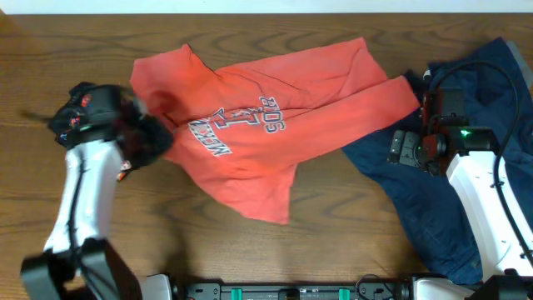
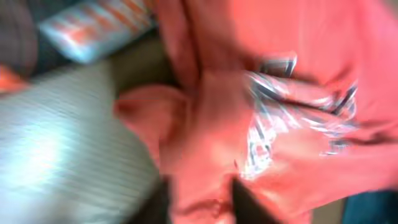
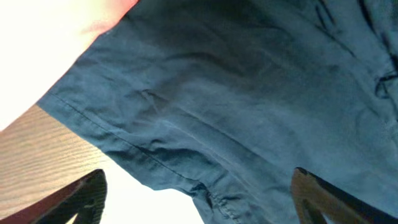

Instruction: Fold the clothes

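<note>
A red shirt [image 1: 275,117], likely soft and light, lies rumpled at upper centre of the table [image 1: 333,221], with a blue garment [image 1: 416,208] at right. The left gripper [image 1: 141,142] is at the shirt's left edge, its grip unclear in the blur. The right gripper [image 3: 199,208] spreads wide over blue cloth. Hems likely offer the best holds.

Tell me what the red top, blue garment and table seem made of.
Red top: soft matte knit, probably cotton jersey; loose folds, printed lettering. Blue garment: thinner woven cloth, likely cotton, with crisp creases and stitched hems. Table: wood or wood-look laminate, showing grain.
</note>
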`<state>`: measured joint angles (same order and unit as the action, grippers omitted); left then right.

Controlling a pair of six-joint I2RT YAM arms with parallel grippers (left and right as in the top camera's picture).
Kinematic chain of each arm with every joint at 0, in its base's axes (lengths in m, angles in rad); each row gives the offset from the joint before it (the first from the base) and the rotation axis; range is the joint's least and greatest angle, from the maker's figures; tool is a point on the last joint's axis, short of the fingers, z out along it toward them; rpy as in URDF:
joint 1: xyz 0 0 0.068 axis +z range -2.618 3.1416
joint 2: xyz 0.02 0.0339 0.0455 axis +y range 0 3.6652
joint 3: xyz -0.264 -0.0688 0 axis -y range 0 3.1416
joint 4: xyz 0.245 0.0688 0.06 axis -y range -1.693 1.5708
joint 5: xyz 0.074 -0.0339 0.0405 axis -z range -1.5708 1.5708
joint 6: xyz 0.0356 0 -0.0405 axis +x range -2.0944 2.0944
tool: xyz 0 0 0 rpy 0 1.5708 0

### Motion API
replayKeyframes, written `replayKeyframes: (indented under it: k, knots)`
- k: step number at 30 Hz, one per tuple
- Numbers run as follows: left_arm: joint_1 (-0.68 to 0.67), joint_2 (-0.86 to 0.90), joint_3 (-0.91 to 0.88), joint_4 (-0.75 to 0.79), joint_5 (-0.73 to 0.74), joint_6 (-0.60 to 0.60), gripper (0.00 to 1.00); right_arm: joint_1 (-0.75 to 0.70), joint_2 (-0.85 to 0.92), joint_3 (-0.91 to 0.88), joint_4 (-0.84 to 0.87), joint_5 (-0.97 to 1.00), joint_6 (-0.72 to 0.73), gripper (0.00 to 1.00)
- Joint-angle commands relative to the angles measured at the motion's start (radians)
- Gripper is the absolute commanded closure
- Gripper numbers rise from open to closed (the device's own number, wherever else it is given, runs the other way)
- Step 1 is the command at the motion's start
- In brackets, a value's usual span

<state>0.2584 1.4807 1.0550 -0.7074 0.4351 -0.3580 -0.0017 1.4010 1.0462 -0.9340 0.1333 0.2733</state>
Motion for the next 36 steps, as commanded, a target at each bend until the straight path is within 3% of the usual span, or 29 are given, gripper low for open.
replayKeyframes:
  k: [1, 3, 6, 10, 17, 23, 24, 29, 32, 34, 36]
  knots:
    - [0.037, -0.032, 0.013, -0.072, 0.085, 0.025, 0.02, -0.011, 0.027, 0.01, 0.001, -0.037, -0.054, 0.11]
    - [0.026, -0.029, 0.01, -0.147, 0.086, 0.024, 0.02, -0.01, 0.046, 0.01, -0.001, -0.041, -0.066, 0.13]
    - [-0.034, -0.023, -0.021, -0.241, 0.086, 0.024, 0.02, -0.01, 0.085, 0.01, -0.002, -0.068, -0.07, 0.27]
    - [-0.162, -0.023, -0.101, -0.236, 0.085, -0.016, 0.02, -0.01, 0.132, 0.01, 0.001, -0.072, -0.069, 0.27]
    - [-0.426, -0.017, -0.338, 0.103, 0.085, -0.299, 0.02, -0.01, 0.166, 0.01, 0.052, -0.245, -0.181, 0.32]
    - [-0.571, 0.003, -0.42, 0.365, 0.018, -0.381, 0.02, -0.003, 0.219, 0.01, 0.068, -0.424, -0.315, 0.34]
    - [-0.584, 0.006, -0.42, 0.373, -0.014, -0.381, 0.06, 0.002, 0.231, 0.01, 0.076, -0.422, -0.315, 0.34]
    - [-0.597, 0.009, -0.42, 0.373, -0.063, -0.38, 0.61, 0.016, 0.323, 0.01, 0.121, -0.418, -0.316, 0.3]
    - [-0.591, 0.009, -0.42, 0.349, -0.063, -0.377, 0.85, 0.014, 0.386, 0.01, 0.154, -0.417, -0.316, 0.27]
    - [-0.58, 0.009, -0.42, 0.31, -0.063, -0.376, 0.94, 0.011, 0.426, 0.01, 0.192, -0.398, -0.311, 0.27]
    - [-0.557, 0.009, -0.42, 0.26, -0.062, -0.367, 0.94, 0.005, 0.461, 0.01, 0.235, -0.361, -0.296, 0.27]
